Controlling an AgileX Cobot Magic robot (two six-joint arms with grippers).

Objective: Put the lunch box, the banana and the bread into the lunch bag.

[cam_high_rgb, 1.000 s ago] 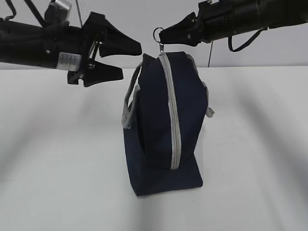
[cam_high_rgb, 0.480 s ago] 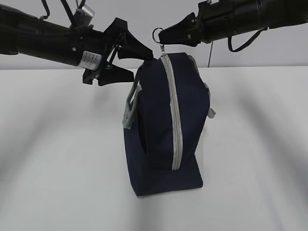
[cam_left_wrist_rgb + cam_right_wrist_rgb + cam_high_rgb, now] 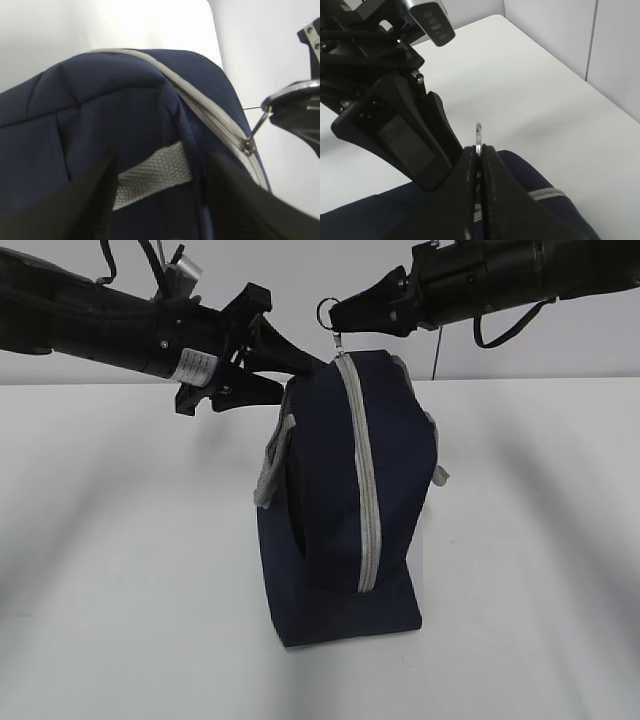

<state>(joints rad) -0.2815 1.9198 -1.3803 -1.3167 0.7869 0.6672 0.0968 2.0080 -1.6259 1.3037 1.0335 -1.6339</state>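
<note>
White tabletop and a pale wall fill the background; the lunch bag point(image 3: 345, 495) stands upright near the middle of the table point(image 3: 120, 570), its grey zipper point(image 3: 362, 480) running closed from the top down the side that faces the exterior camera; the lunch box, banana and bread show in no view, so I cannot tell whether they are already inside.

At the bag's top the right gripper point(image 3: 338, 316) is pressed together on the ring pull point(image 3: 326, 310), which the right wrist view shows edge-on between the jaws; the left gripper point(image 3: 275, 365) is spread, one jaw above and one below the bag's upper left shoulder, just over the grey handle point(image 3: 272, 465), touching or nearly so.

By my reading the step in hand is working the zipper, with the left claw meant to steady the bag; to do it well, the left should close on fabric beside the zipper track rather than on the loose handle; the right should then draw the ring along the line of the teeth, not away from them; otherwise the light bag may tip or lift.
</note>
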